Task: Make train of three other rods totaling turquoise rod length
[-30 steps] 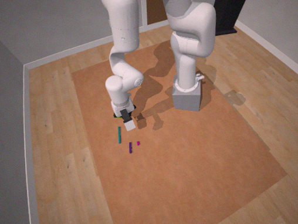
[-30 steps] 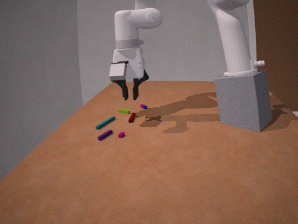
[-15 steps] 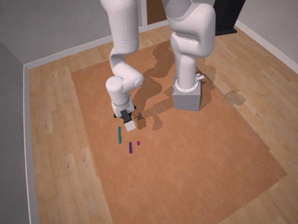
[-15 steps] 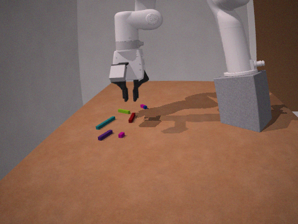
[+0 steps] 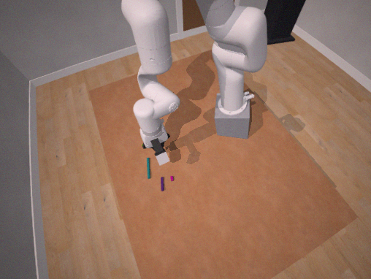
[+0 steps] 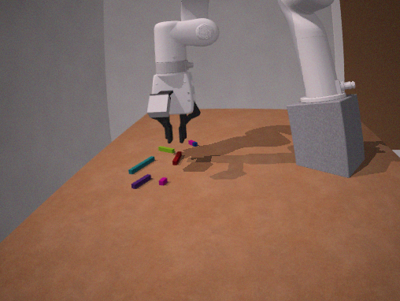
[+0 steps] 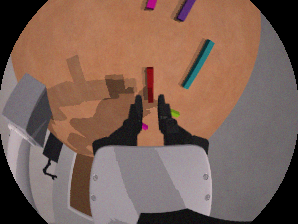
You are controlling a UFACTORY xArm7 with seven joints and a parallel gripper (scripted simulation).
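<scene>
- Showing pincer (image 5: 156,142) (image 6: 175,141) (image 7: 150,102) raised near the red rod (image 6: 177,157) (image 7: 150,84), released, partly spread, grasping nothing.
- Seeing turquoise rod (image 5: 148,168) (image 6: 142,165) (image 7: 198,64) beside red rod, apart.
- Lying near red rod's arm-side end: lime rod (image 5: 143,145) (image 6: 166,150) (image 7: 175,114), turned across it.
- Beyond red rod, arm side: far magenta rod (image 6: 190,142) (image 7: 145,126) and blue rod (image 6: 194,144), close together; can't tell if touching.
- Opposite side from red rod: purple rod (image 5: 162,183) (image 6: 141,181) (image 7: 186,9), near magenta rod (image 5: 172,178) (image 6: 163,181) (image 7: 151,4).

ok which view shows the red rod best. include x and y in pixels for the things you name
The wrist view: the red rod (image 6: 177,157) (image 7: 150,82) lies nearly centred there, its length unobstructed. The exterior view shows it whole but smaller and foreshortened; the top view doesn't show it.
</scene>
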